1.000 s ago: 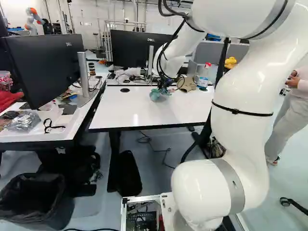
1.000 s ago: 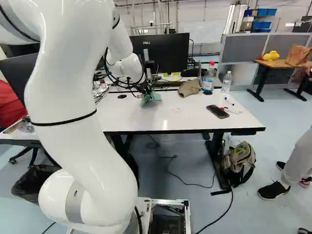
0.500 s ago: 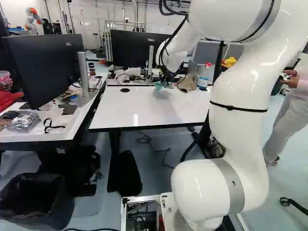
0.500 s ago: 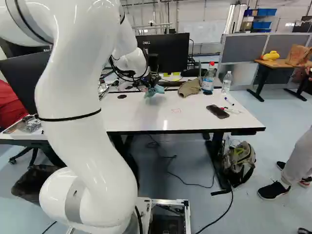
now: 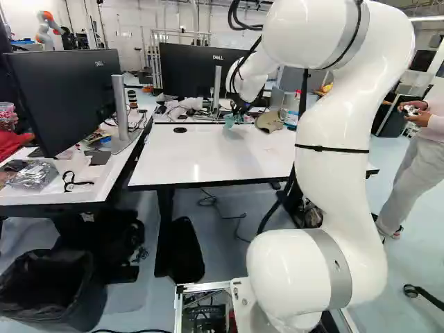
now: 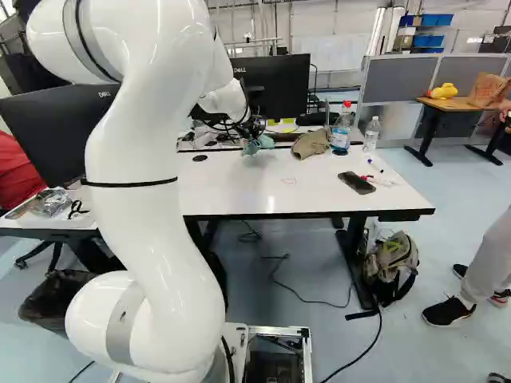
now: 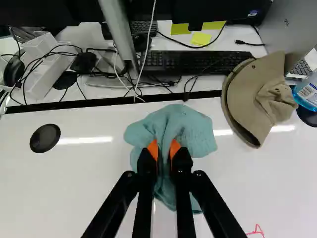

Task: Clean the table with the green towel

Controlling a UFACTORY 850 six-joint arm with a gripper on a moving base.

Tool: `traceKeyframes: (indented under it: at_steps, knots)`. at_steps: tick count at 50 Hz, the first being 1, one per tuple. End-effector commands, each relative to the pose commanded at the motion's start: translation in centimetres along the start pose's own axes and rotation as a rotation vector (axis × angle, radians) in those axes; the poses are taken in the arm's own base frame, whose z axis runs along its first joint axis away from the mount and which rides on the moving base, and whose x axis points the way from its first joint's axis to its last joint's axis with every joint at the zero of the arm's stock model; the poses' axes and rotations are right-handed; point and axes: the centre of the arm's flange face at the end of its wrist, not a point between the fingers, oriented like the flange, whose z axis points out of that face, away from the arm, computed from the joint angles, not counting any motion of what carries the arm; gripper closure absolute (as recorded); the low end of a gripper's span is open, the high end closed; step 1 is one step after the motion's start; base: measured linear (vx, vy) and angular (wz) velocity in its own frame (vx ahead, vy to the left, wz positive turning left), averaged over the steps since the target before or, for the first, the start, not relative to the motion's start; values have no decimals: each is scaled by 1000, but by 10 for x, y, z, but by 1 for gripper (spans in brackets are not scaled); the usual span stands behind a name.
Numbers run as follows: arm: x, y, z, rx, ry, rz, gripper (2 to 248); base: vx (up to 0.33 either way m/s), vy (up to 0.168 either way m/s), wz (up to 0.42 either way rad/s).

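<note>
At the far part of the white table (image 6: 239, 195), my gripper (image 6: 254, 131) points down with the green towel (image 6: 258, 145) below it. From the wrist, both orange-padded fingers of the gripper (image 7: 164, 151) pinch the bunched towel (image 7: 190, 130), whose folds spread out around them. Whether its underside touches the tabletop, I cannot tell. A small red scribble (image 6: 288, 181) marks the table, nearer the base than the towel; part of it shows in the wrist view (image 7: 256, 230).
A tan hat (image 7: 257, 99) lies right of the towel, with a blue-labelled bottle (image 6: 341, 132) and clear bottle (image 6: 371, 134) beyond. A phone (image 6: 356, 183) and pens lie further right. Keyboard (image 7: 198, 62), cables and monitor (image 5: 201, 69) stand behind the table's far edge. Another robot (image 5: 47, 31) stands far left.
The gripper has carried the towel away from the base, toward the table's far edge. My arm's upper part has swung left in the left base view and right in the right one. The base has stayed put.
</note>
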Motion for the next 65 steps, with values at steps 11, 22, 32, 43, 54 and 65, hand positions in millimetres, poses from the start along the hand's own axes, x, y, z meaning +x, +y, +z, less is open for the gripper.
traceKeyframes:
  at_steps: [11,22,32,43,54,65]
  knots:
    - [13,-5,16,5,14,-5,204,0,0,0]
    - [24,-16,32,16,28,-15,204,0,0,0]
    - [33,-27,46,28,41,-25,204,0,0,0]
    - [30,-31,59,32,30,-29,204,0,0,0]
    - [21,-32,71,32,11,-30,204,0,0,0]
    - [17,-32,88,32,-1,-30,204,0,0,0]
